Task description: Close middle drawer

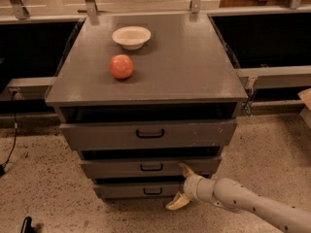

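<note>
The grey cabinet (pixel 155 72) has three drawer fronts stacked one above another. The middle drawer (pixel 121 168) is the mid-width front with a small black handle (pixel 151 167); it stands out a little past the cabinet body, with a dark gap above it. My gripper (pixel 180 186) is at the lower right of this front, fingers spread open. The upper finger (pixel 186 169) touches or nearly touches the drawer's front right of the handle. The lower finger (pixel 177 202) hangs in front of the bottom drawer (pixel 121 191). My pale arm (pixel 252 205) comes in from the lower right.
The top drawer (pixel 97 135) stands out furthest. A red apple (pixel 121 66) and a white bowl (pixel 131 36) sit on the cabinet top. Speckled floor (pixel 39 188) lies in front. A black cable (pixel 9 152) runs at the left, dark recesses flank the cabinet.
</note>
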Motion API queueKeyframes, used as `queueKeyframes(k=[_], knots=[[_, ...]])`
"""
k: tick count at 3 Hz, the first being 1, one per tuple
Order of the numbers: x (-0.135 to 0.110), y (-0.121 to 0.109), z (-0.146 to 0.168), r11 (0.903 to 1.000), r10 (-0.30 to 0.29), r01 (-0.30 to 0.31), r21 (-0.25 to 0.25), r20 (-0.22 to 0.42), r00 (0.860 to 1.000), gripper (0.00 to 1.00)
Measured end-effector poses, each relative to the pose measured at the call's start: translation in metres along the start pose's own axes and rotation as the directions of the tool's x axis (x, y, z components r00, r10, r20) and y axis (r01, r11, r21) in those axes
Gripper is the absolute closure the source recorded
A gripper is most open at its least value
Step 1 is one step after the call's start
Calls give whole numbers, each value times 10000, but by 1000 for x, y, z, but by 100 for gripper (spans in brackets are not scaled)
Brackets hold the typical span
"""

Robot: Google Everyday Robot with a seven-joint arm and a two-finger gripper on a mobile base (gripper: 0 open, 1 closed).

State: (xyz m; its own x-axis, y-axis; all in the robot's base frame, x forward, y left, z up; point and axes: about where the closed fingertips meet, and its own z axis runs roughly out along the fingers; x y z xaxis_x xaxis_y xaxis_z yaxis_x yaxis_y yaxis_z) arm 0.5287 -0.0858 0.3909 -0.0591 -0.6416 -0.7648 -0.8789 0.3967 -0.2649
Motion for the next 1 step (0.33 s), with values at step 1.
queueKeyframes(k=[1], knots=[[0, -1, 1, 10000, 6, -6, 27, 0, 10000, 0]])
